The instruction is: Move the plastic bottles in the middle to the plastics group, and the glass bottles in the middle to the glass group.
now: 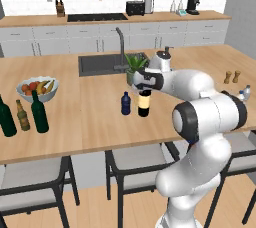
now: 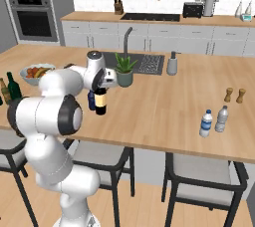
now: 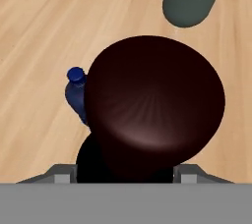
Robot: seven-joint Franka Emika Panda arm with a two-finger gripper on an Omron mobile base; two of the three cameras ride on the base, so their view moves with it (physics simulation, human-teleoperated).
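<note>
At the centre of the left base view, the gripper is seen lowered over the neck of the near-black wine bottle, which stands upright on the wooden counter. The jaws are wide apart around the bottle's upper part, and no firm hold is seen yet. In the hand view the bottle's reddish-dark top is seen from directly above, between the two finger tips at the lower edge.

Just left of the wine bottle in the left base view, the short dark blue bottle stands upright, near it but apart. In the hand view it appears at the left of the wine bottle.

At the far left of the left base view, the stout dark green bottle and the small amber bottle are found standing close together, with the slim dark green wine bottle upright just to their right. A fruit bowl is placed just behind them.

At the lower right of the right base view, the two clear water bottles stand side by side near the counter's front edge, with two wooden shakers behind them. A potted plant is seen beside the sink, just behind the gripper.
</note>
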